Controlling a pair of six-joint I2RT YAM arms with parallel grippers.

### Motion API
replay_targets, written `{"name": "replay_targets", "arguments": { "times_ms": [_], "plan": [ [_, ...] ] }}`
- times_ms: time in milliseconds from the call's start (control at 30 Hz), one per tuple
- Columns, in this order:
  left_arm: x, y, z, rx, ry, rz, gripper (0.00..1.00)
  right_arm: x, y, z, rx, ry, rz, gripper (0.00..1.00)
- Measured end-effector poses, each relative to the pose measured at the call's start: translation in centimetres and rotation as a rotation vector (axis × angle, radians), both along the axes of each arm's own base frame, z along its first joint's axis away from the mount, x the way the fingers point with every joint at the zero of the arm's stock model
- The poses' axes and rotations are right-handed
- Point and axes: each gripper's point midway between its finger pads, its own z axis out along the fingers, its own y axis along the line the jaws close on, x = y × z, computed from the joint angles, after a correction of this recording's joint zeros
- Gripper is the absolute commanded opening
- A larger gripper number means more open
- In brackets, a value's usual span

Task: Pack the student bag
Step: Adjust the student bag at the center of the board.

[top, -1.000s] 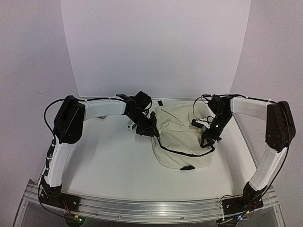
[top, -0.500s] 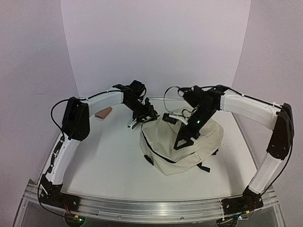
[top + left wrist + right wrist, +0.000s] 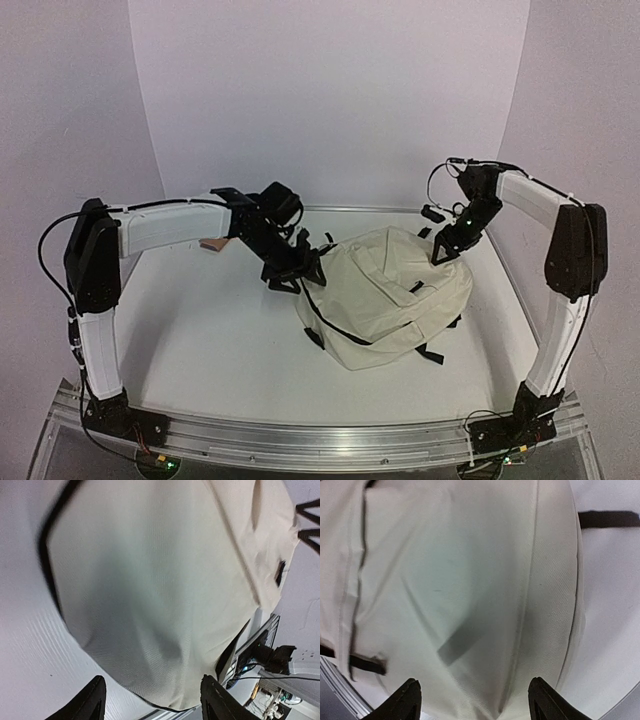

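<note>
The student bag (image 3: 385, 295), a cream fabric backpack with black zippers and straps, lies flat on the table right of centre. My left gripper (image 3: 300, 272) sits at its left edge, and its dark fingertips (image 3: 95, 700) stand wide apart with nothing between them. The bag (image 3: 150, 580) fills the left wrist view just beyond them. My right gripper (image 3: 442, 248) hovers at the bag's far right corner, open. In the right wrist view the bag (image 3: 460, 580) spreads below the gripper (image 3: 477, 705), which grips none of its fabric.
A small pinkish-brown object (image 3: 212, 243) lies at the back left behind my left arm. Black straps (image 3: 432, 354) trail from the bag's near side. The white table (image 3: 200, 340) ends at a metal rail (image 3: 320, 440) in front.
The left gripper opened and let go of the bag. The bag stayed in nearly the same place. The right arm drew back from over the bag to its far right corner.
</note>
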Motion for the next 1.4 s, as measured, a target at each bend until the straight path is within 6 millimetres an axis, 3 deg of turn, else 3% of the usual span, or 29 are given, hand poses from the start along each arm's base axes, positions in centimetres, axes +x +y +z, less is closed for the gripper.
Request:
{"name": "replay_targets", "arguments": {
  "times_ms": [100, 167, 267, 367, 500, 633, 767, 833, 933, 1100, 1233, 1300, 1400],
  "plan": [
    [-1.8, -0.8, -2.3, 0.017, 0.065, -0.017, 0.37, -0.7, -0.8, -2.4, -0.023, 0.057, 0.013, 0.68],
    [-1.5, -1.1, -3.2, 0.02, 0.076, -0.013, 0.24, -1.6, -0.7, -3.0, -0.021, 0.074, 0.036, 0.66],
    [0.3, -1.8, -3.6, 0.016, 0.066, -0.004, 0.12, -3.5, -0.6, -3.3, -0.001, 0.079, 0.072, 0.65],
    [3.0, -2.0, -3.9, 0.008, 0.051, 0.022, 0.09, -6.8, -0.4, -3.3, 0.023, 0.103, 0.108, 0.66],
    [7.9, -1.1, -4.3, -0.02, 0.03, 0.082, 0.15, -12.3, 0.8, -3.1, 0.039, 0.17, 0.179, 0.66],
    [13.6, -0.4, -4.0, -0.068, -0.022, 0.126, 0.35, -16.5, 3.9, -2.3, 0.034, 0.222, 0.307, 0.66],
    [16.8, -0.4, -3.2, -0.099, -0.075, 0.137, 0.5, -19.3, 6.9, -0.9, 0.057, 0.242, 0.427, 0.65],
    [17.2, -0.4, -2.5, -0.102, -0.092, 0.133, 0.54, -19.0, 7.4, 0.3, 0.064, 0.219, 0.442, 0.65],
    [16.5, 0.0, -1.4, -0.085, -0.115, 0.124, 0.59, -16.8, 8.4, 3.2, 0.093, 0.116, 0.443, 0.64],
    [11.3, 3.1, 1.2, -0.037, -0.125, 0.123, 0.61, -14.8, 10.0, 6.2, 0.143, 0.003, 0.442, 0.62],
    [6.7, 4.2, 5.1, -0.074, -0.172, 0.111, 0.6, -14.9, 12.0, 5.6, 0.154, 0.005, 0.47, 0.6],
    [4.6, 3.4, 6.3, -0.108, -0.187, 0.093, 0.6, -14.9, 13.2, 4.5, 0.152, 0.025, 0.487, 0.59],
    [1.2, 1.4, 5.6, -0.137, -0.165, 0.05, 0.61, -14.8, 15.0, 2.7, 0.142, 0.054, 0.508, 0.58]
  ]
}}
